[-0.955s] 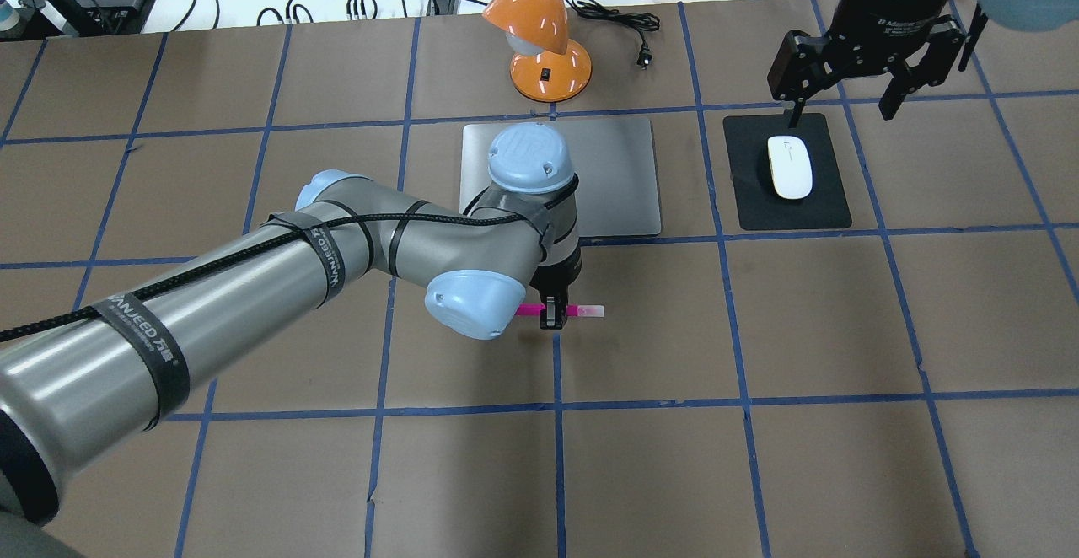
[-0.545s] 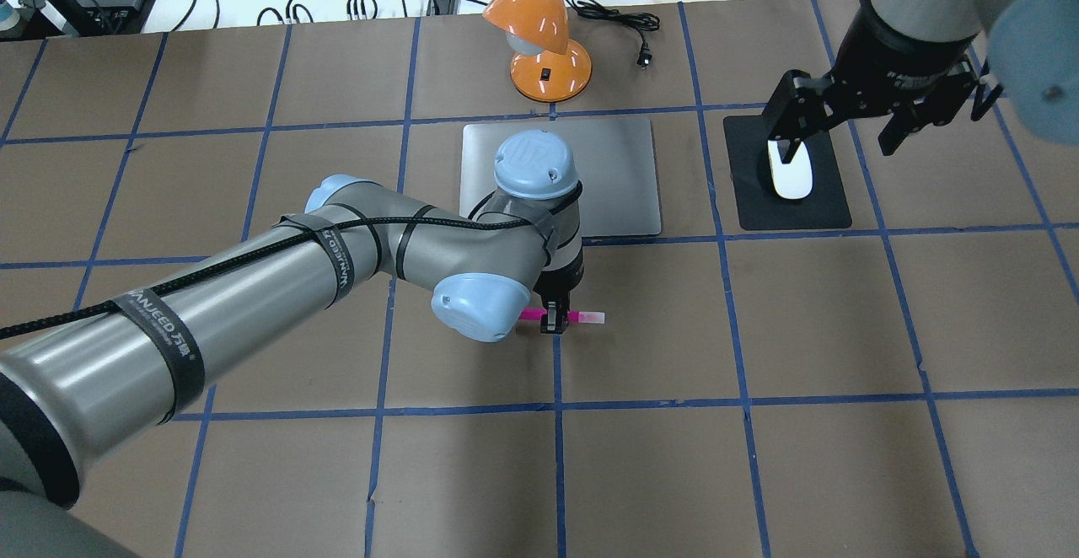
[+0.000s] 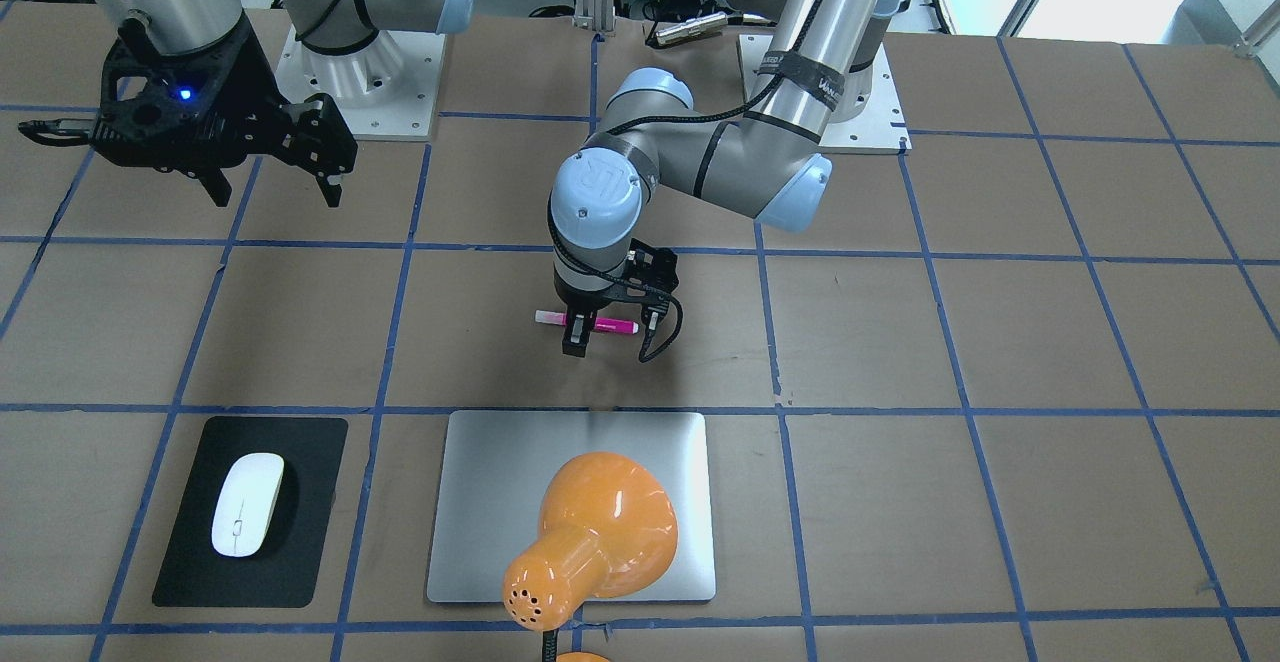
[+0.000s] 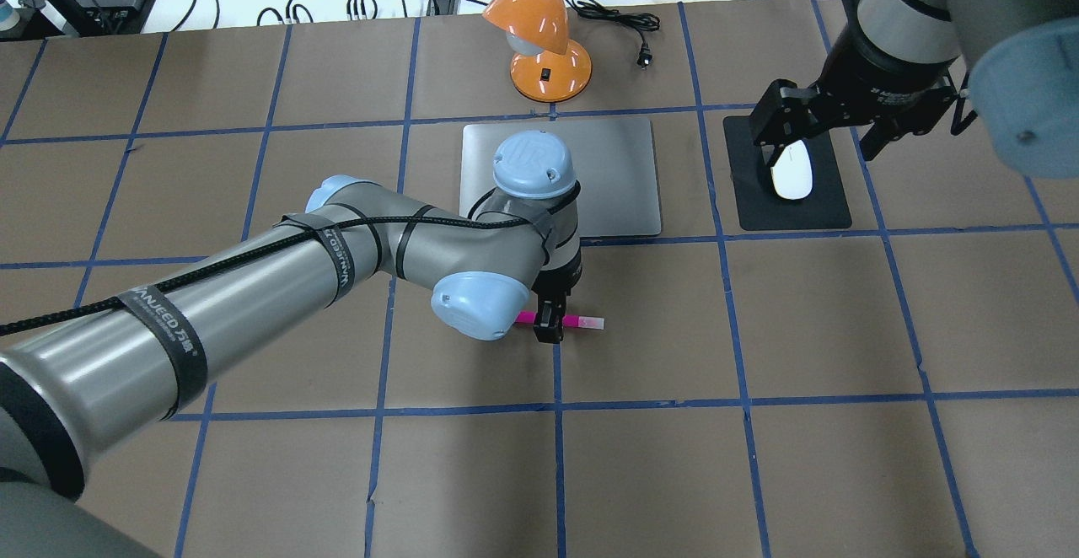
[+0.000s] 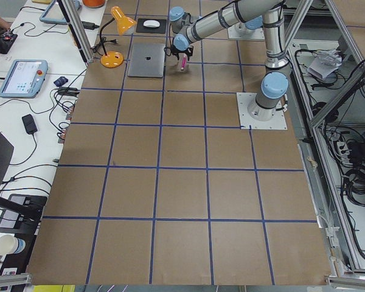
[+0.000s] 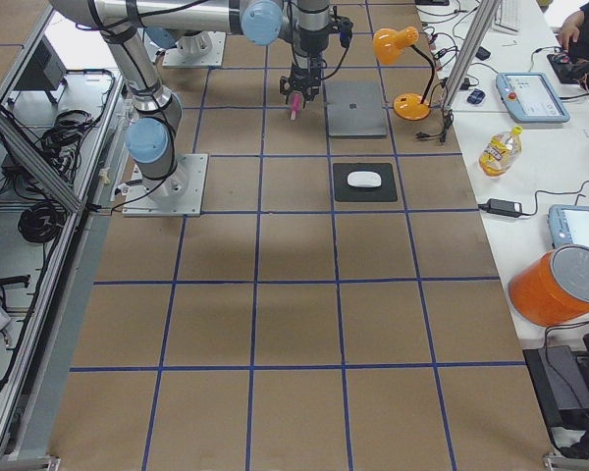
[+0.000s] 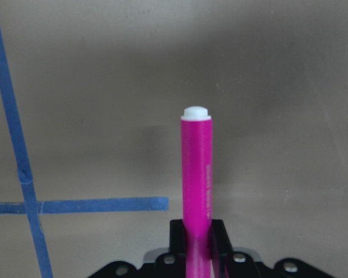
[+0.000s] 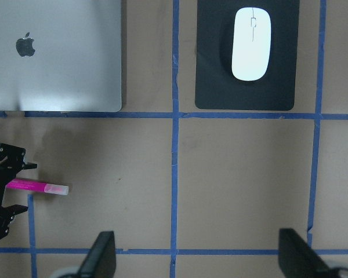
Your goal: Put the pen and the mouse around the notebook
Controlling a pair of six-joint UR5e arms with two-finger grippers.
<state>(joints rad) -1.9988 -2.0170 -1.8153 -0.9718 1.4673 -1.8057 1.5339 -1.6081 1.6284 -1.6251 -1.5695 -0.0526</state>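
The magenta pen [image 4: 582, 321] lies level between the fingers of my left gripper [image 4: 550, 326], which is opening around its middle, just over the table on the robot's side of the notebook [image 4: 615, 179]. In the left wrist view the pen [image 7: 197, 185] points away, white tip first. The white mouse [image 4: 792, 177] rests on a black mat [image 4: 830, 204] to the right of the silver notebook. My right gripper [image 4: 822, 141] hangs open high above the table, holding nothing. Its wrist view looks down on the mouse [image 8: 251, 43], the notebook [image 8: 58, 58] and the pen [image 8: 43, 187].
An orange desk lamp [image 4: 548, 52] stands just beyond the notebook's far edge, its head leaning over it in the front-facing view [image 3: 600, 532]. Cables, a bottle and adapters lie on the white bench past the table. Blue tape lines grid the brown table.
My left gripper has started to open around the pen. The right gripper has pulled back from over the mat toward the robot, still open.
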